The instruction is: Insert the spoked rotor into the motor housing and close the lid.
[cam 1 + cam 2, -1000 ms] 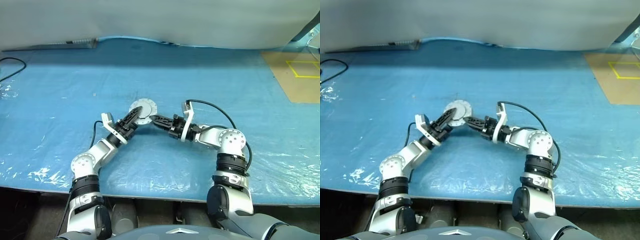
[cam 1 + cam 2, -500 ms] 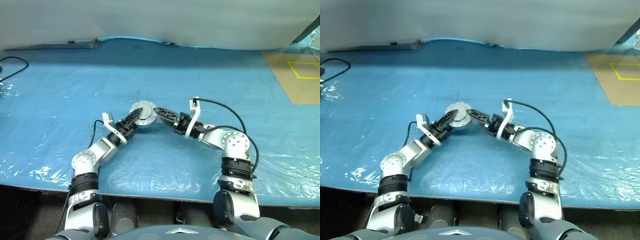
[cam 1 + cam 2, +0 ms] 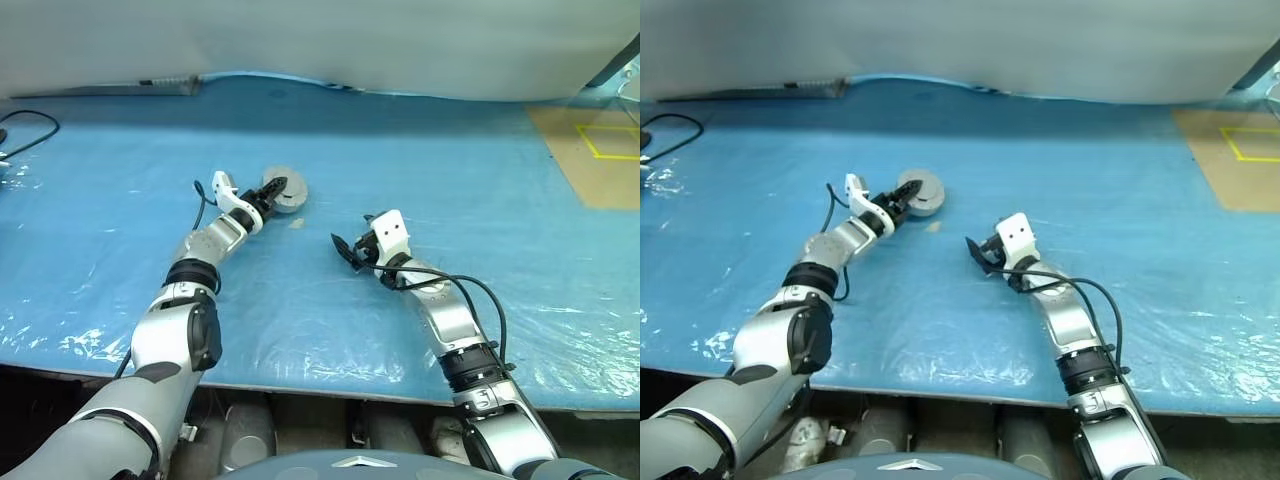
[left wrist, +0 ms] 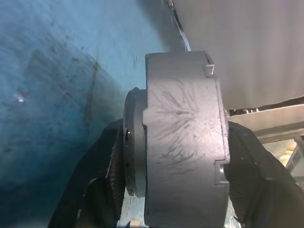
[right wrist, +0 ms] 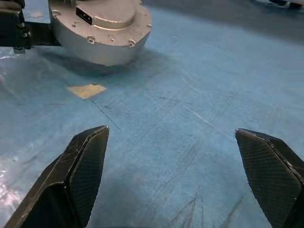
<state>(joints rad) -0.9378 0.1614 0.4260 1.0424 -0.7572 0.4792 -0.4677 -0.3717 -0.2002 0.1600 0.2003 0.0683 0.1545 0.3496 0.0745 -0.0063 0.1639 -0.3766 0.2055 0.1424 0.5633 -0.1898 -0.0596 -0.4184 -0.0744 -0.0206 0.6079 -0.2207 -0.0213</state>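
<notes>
Compared with a second earlier, right gripper (image 3: 340,247) is standing withdrawn, fingers spread wide and empty, while left gripper (image 3: 268,192) is carrying the closed motor housing (image 3: 286,191), clamped between its fingers, farther across the blue table (image 3: 450,160); assembly appears complete.

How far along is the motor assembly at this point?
Looks nearly done: the lid sits flush against one end of the motor housing, so insertion seems finished, though the inside is hidden. In hand: the left tool grips the closed housing by its sides. The right tool stands open, apart from it. Left: probably only checking that the lid is seated and releasing it.
</notes>
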